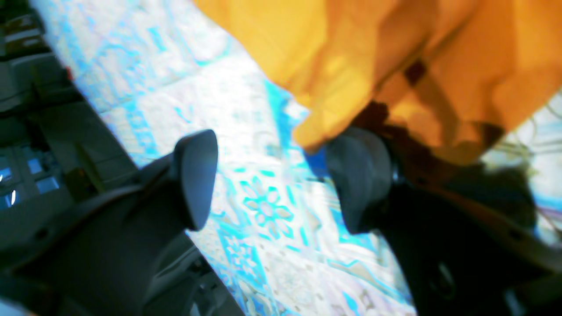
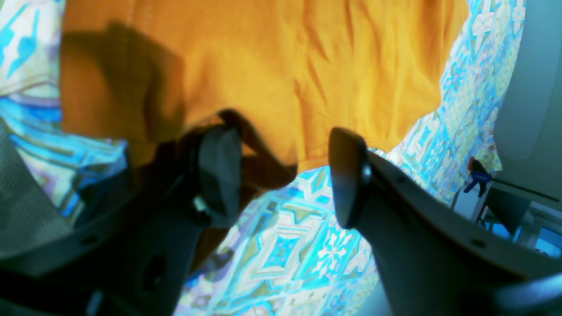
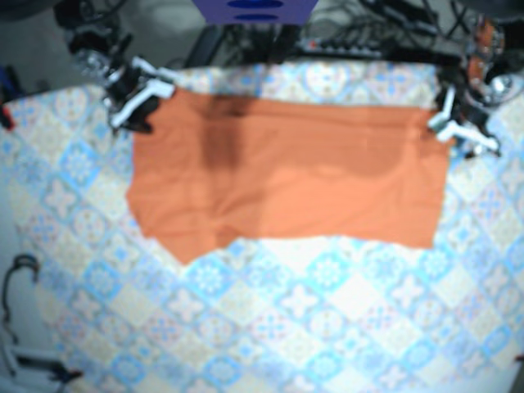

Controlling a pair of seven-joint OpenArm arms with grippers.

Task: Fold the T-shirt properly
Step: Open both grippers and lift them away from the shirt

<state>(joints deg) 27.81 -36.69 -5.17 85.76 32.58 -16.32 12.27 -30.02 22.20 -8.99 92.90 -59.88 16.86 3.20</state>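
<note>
orange t-shirt looks soft, light and floppy, best pinched at its far corners, where left gripper and right gripper gape wide, empty.

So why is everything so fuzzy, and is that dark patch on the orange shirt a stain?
Left wrist view: smeared throughout, T-shirt and left gripper both soft. Right wrist view: crisper creases, the right gripper blurred up close, a shadow darkening the cloth. Base view: hazy; the dark patch looks like shadow, probably no stain.
</note>
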